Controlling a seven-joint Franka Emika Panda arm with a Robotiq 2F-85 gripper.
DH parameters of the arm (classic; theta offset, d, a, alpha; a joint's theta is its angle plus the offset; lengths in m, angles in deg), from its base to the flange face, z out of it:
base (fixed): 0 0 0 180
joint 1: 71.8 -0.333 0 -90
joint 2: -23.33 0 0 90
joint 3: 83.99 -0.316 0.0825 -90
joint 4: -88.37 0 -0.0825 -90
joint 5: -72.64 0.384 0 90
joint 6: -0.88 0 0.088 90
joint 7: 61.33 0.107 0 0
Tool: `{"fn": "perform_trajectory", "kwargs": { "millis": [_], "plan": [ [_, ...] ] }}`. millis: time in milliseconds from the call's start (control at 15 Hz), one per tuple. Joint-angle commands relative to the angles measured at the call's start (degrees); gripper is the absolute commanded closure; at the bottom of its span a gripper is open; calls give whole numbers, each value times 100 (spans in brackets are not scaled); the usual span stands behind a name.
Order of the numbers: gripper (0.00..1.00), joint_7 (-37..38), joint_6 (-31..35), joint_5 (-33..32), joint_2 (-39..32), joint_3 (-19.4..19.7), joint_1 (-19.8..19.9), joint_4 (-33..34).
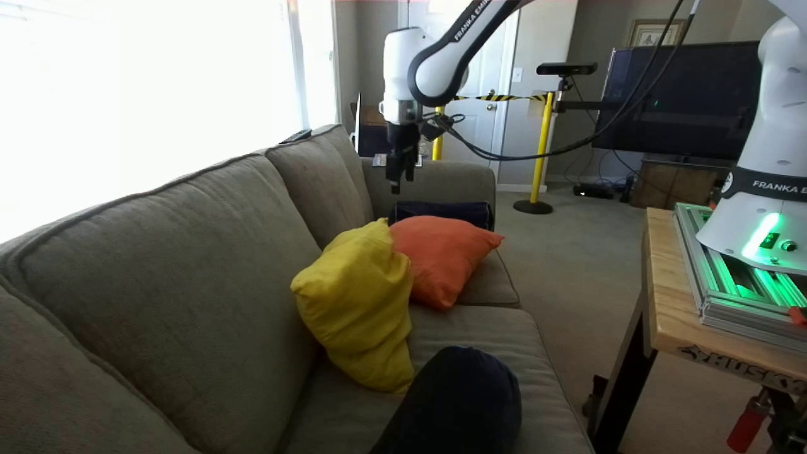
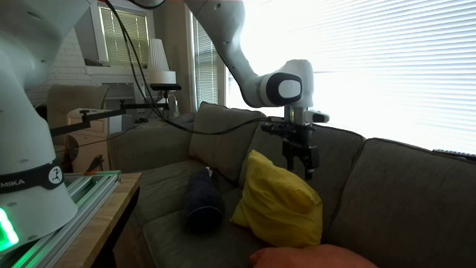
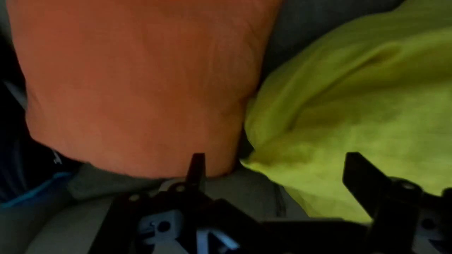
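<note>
Jaws parted, your tool (image 3: 277,162) hangs over the sofa (image 1: 189,271), where the yellow pillow (image 1: 359,309) sits tilted, one corner pointing up, long axis aslant, beside the orange pillow (image 1: 441,258).

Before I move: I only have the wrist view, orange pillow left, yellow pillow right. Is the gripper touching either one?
Observer: No. In an exterior view the gripper hangs higher than the orange pillow and the yellow pillow, with a visible gap below it.

Operator: Copy. Anything past the yellow pillow, on the side away from the orange one? Outside my frame.

Observer: Yes, a dark blue roll lies on the sofa seat there; it shows in both exterior views.
</note>
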Motion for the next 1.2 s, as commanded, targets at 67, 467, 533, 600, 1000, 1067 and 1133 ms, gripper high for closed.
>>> {"fn": "perform_trajectory", "kwargs": {
  "millis": [67,467,533,600,1000,1067,1133],
  "plan": [
    [0,718,771,-37,-33,282,129,-1200],
    [0,946,1619,54,-425,494,103,-1848],
    [0,1030,1649,90,-484,531,58,-1843],
    [0,798,1453,59,-432,470,150,-1744],
    [0,1069,1803,-245,-454,824,-349,-1837],
    [0,1165,2034,-397,-533,1050,-560,-1819],
    [0,1285,2155,-454,-632,1281,-736,-1783]
  ]
}}
